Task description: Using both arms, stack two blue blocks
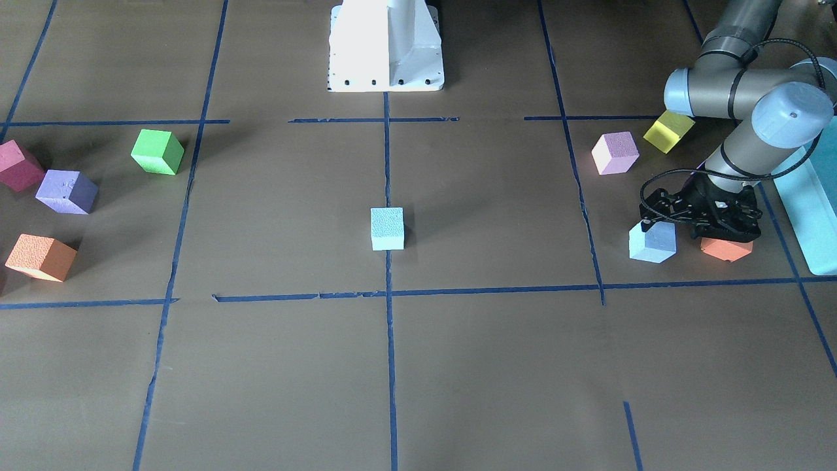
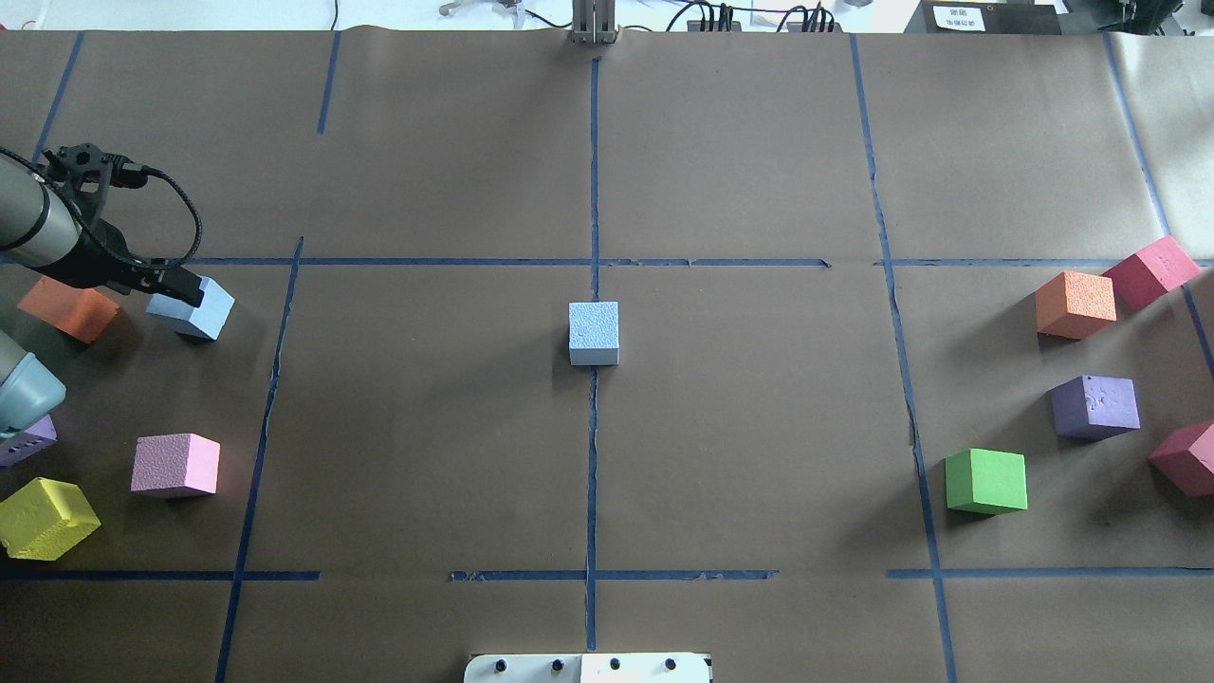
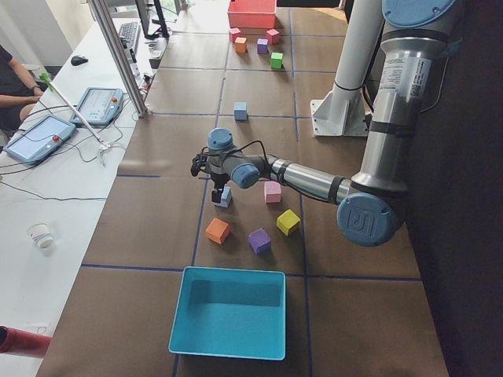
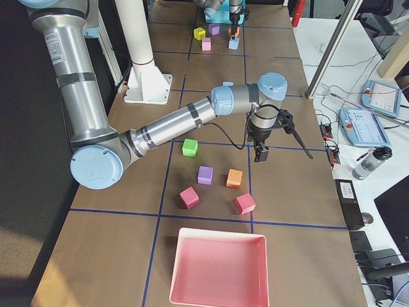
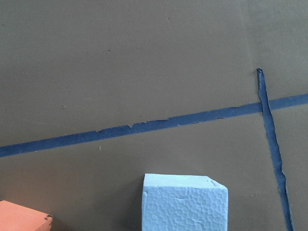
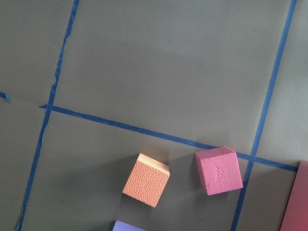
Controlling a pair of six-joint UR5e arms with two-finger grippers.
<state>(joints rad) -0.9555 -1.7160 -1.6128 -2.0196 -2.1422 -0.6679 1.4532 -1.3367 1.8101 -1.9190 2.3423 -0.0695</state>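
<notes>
A rough cyan-tinted blue block (image 2: 594, 333) sits on the centre tape line, also in the front view (image 1: 387, 228). A smoother blue block (image 2: 196, 309) sits on the table at the robot's left, also in the front view (image 1: 651, 243) and the left wrist view (image 5: 185, 202). My left gripper (image 2: 183, 288) is low and points almost straight down, its fingertips at the block's top edge. Its jaws look open, with nothing held. My right gripper (image 4: 261, 155) hovers above the table near the cubes on the right. It shows only in the right side view, open and empty.
An orange cube (image 2: 68, 308) lies right beside the left gripper. Pink (image 2: 175, 465), yellow (image 2: 45, 517) and purple cubes lie nearby, with a teal box (image 1: 809, 216) behind. Green (image 2: 986, 481), purple, orange and red cubes lie on the right, near a pink tray (image 4: 217, 268).
</notes>
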